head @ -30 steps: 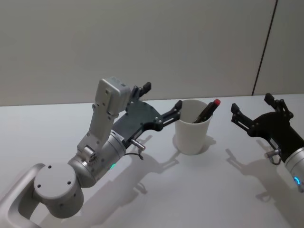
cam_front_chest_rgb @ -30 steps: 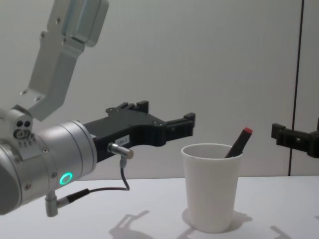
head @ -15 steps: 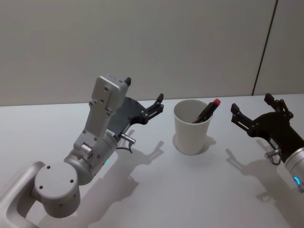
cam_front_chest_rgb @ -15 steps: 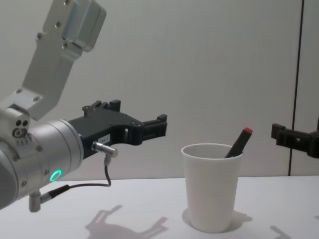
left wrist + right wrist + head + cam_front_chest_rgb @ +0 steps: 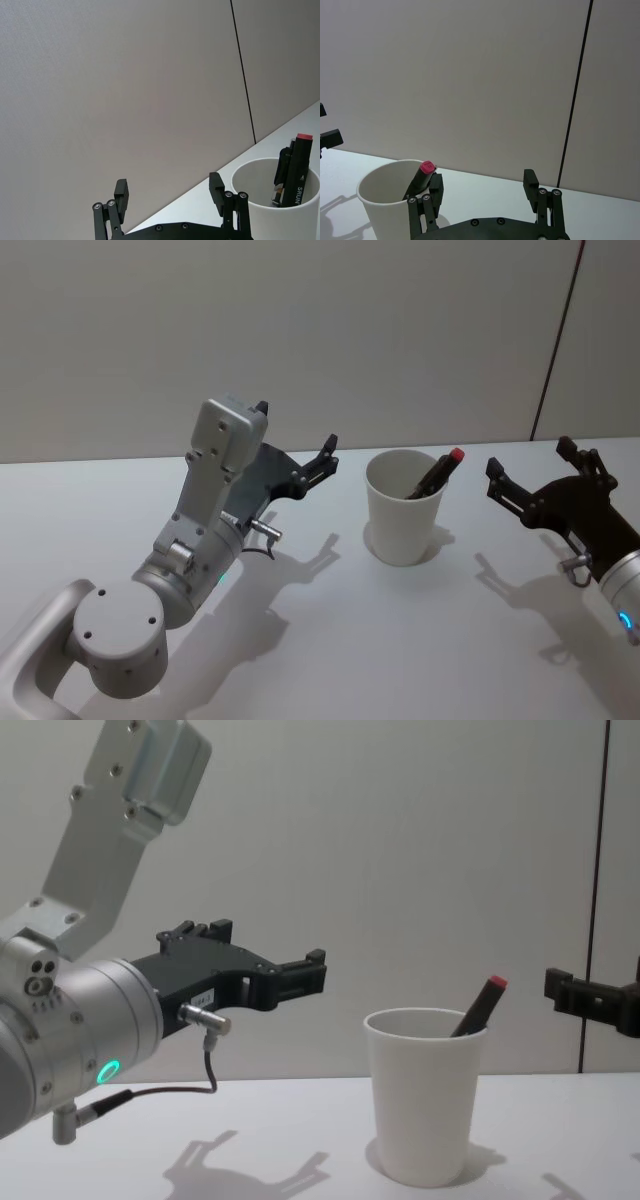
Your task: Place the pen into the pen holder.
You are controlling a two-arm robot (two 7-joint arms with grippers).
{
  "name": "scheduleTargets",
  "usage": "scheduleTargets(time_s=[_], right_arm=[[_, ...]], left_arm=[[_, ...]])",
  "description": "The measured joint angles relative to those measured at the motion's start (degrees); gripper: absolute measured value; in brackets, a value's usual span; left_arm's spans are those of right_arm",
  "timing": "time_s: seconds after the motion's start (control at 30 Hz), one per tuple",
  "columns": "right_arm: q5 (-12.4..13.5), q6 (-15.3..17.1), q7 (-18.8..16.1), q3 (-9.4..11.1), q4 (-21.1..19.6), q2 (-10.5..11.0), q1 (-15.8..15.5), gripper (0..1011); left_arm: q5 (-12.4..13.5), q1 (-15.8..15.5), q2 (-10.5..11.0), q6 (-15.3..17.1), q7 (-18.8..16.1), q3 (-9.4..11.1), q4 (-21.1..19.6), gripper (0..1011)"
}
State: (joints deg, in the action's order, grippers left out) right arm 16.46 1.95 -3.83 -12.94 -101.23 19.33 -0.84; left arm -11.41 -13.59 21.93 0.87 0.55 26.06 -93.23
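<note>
The pen holder, a white paper cup [image 5: 404, 510] [image 5: 425, 1095], stands upright on the white table [image 5: 400, 640]. The pen [image 5: 440, 472] [image 5: 480, 1005], dark with a red cap, leans inside it with its cap above the rim. My left gripper [image 5: 296, 426] [image 5: 270, 955] hovers open and empty a little to the left of the cup, apart from it. In the left wrist view the open left gripper [image 5: 169, 187] faces the wall, with the cup [image 5: 280, 200] and pen [image 5: 297, 170] off to the right. My right gripper [image 5: 530, 457] [image 5: 483, 181] hangs open to the right of the cup [image 5: 385, 200].
A plain grey wall with a dark vertical seam [image 5: 555, 350] runs behind the table. The left arm's silver body [image 5: 190, 570] fills the near left of the table.
My left gripper has drawn back to the left, away from the cup's rim. The pen, cup and right gripper have not moved.
</note>
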Motion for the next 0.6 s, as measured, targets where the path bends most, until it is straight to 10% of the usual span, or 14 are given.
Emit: scheduleTargets(time_s=[0.6], right_arm=[[0.0, 0.0, 0.0, 0.0, 0.0, 0.0, 0.0, 1001]], left_arm=[[-0.03, 0.0, -0.03, -0.04, 0.0, -0.04, 0.03, 1001]])
